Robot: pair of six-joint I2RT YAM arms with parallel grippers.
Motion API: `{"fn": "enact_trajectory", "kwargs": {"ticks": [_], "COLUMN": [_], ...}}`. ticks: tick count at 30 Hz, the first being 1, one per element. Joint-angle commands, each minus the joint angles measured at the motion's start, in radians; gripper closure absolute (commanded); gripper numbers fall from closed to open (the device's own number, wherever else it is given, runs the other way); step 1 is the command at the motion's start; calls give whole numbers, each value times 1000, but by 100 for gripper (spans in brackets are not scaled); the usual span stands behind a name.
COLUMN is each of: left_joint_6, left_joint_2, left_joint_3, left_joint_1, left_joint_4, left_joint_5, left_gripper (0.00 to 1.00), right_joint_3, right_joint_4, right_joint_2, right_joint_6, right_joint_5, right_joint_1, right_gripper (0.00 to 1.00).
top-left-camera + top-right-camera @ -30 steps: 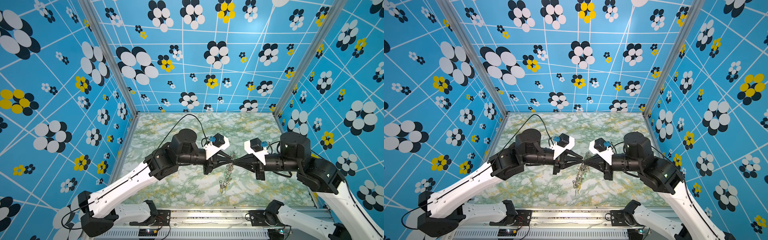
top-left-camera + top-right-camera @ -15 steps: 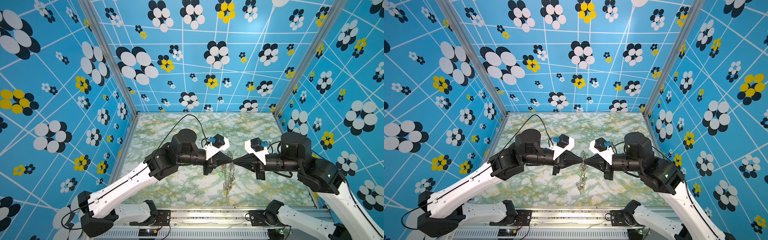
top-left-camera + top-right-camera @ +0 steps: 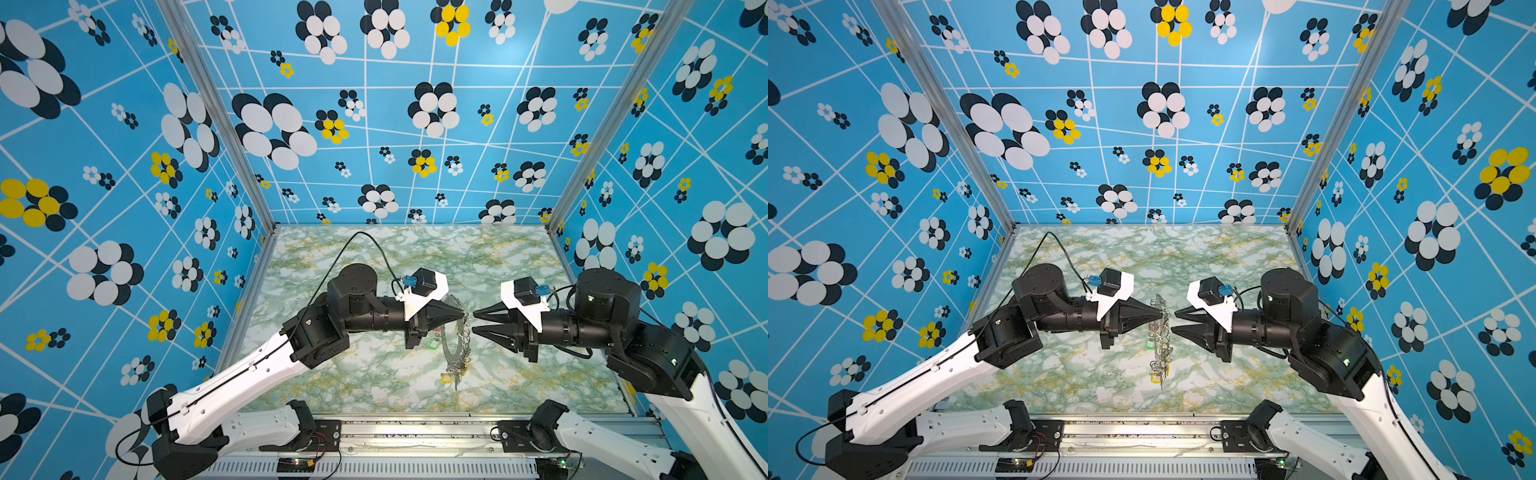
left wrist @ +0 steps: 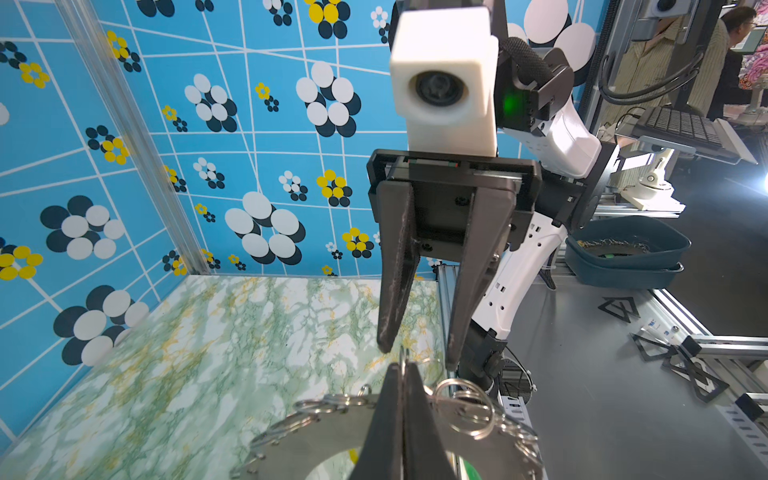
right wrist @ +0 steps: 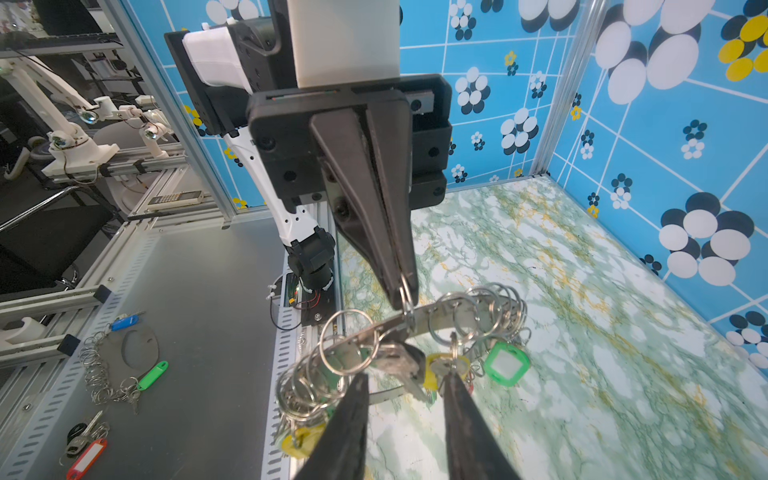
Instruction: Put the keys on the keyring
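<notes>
2 grippers face each other above the table [image 3: 374,386]. My left gripper [image 3: 460,317] pinches 1 wire loop [image 5: 406,293], so the keyring [image 3: 449,353] hangs edge-on, its rim offered to my right gripper [image 3: 473,322], which stands part-open just beside it, empty. A key [image 5: 399,360] seems to dangle from the rim.

Two robot arms [image 3: 249,374], each ending in one tool, the left tool [image 3: 462,319] and the right tool [image 3: 473,322], over one tabletop [image 3: 374,257]. One keyring [image 5: 442,312] shows one green tag [image 5: 507,365] and two yellow tags [image 5: 300,444]; its wire loops [image 5: 303,390] are too crowded to count.
</notes>
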Motion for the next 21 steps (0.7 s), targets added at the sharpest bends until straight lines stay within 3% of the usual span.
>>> {"fn": "enact_trajectory", "kwargs": {"ticks": [1, 14, 21], "left_joint_6": [-13, -55, -61], "left_joint_2": [-17, -5, -1], "left_joint_3": [-8, -36, -36], "left_joint_1": [-6, -6, -5], "left_joint_4": [114, 269, 293], "left_joint_5": [11, 52, 54], "left_gripper": [100, 100, 100], "right_joint_3": [-4, -38, -35], "right_joint_4": [58, 98, 106], "right_joint_2": [-11, -3, -19], "right_joint_6": [28, 39, 45], "right_joint_5": [-36, -47, -65], "right_joint_1": [6, 6, 6], "right_gripper": [65, 67, 97]}}
